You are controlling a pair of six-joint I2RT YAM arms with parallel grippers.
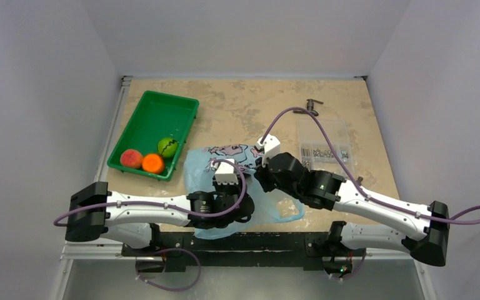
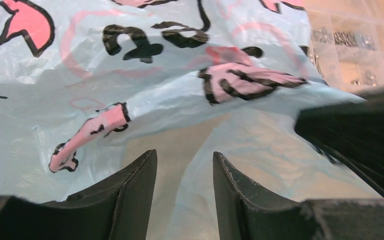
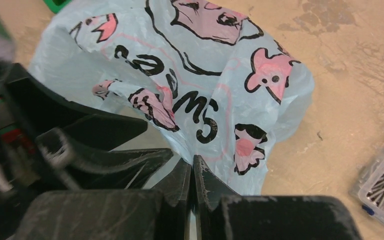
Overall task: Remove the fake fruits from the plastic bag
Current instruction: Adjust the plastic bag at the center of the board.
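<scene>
The thin, crinkly light-blue plastic bag [image 1: 197, 172] with dark-and-pink print lies on the tan worktop [image 1: 244, 106] between the arms; the right gripper [image 3: 192, 162] is pinched closed on its film; the left gripper [image 2: 184, 157] stands parted and holds nothing, close against the bag; the red-peach toy fruit [image 1: 131, 158], orange toy fruit [image 1: 153, 164] and bright green toy fruit [image 1: 167, 147] sit in the green plastic tray [image 1: 156, 115].
</scene>
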